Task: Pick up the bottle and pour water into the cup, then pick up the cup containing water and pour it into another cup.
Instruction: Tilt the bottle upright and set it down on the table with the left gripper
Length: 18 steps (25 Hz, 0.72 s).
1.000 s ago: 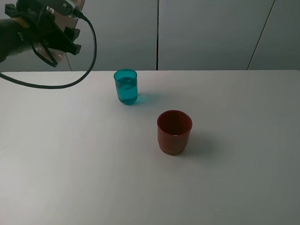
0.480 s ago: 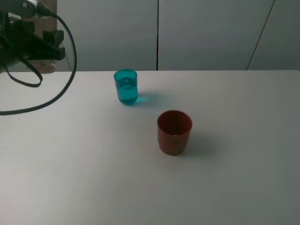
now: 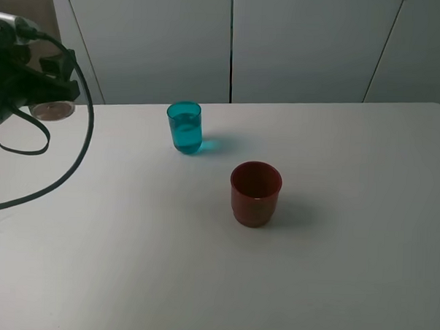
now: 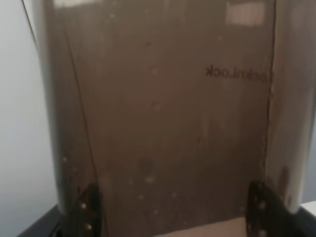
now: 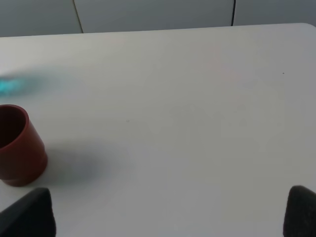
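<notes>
At the far left, my left gripper [image 3: 48,84] is shut on the tinted bottle [image 3: 30,7], which stands upright. The bottle's base hangs close over the table's [image 3: 128,263] back left corner. In the left wrist view the brownish bottle [image 4: 158,123] fills the space between the two dark fingers [image 4: 84,212]. The teal cup [image 3: 184,127] holds water and stands at the table's back centre. Another cup [image 3: 255,193], dark red, stands in front of it and to the right. It also shows as another cup [image 5: 17,148] in the right wrist view, where my right gripper [image 5: 165,217] is open and holds nothing.
A black cable [image 3: 74,151] loops from the left arm over the table's left side. Grey wall panels [image 3: 305,44] rise behind the table's back edge. The right arm is outside the exterior high view.
The left arm has carried the bottle leftward, away from the teal cup. Both cups have stayed put.
</notes>
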Tool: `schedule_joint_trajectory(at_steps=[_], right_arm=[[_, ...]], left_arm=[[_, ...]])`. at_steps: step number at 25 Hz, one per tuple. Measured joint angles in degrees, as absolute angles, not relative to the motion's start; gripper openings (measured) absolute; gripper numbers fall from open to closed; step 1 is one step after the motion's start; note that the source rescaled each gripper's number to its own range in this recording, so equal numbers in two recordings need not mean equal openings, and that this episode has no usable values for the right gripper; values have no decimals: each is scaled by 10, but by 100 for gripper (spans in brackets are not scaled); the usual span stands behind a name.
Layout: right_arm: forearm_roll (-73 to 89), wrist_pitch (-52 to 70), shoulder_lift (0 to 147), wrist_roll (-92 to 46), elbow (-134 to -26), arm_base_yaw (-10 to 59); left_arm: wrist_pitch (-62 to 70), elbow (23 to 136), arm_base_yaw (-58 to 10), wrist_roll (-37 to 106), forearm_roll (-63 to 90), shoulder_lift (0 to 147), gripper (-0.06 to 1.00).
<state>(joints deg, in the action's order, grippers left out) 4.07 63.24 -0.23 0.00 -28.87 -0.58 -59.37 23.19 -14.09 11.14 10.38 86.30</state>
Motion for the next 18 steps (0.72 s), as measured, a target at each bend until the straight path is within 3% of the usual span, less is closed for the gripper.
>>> schedule_joint_trajectory(at_steps=[12, 18], right_arm=[[41, 632, -2, 0, -289, -6], [41, 632, -2, 0, -289, -6]], left_arm=[[-683, 223, -141, 95, 155, 991, 0], [-683, 283, -141, 82, 164, 1086, 0]])
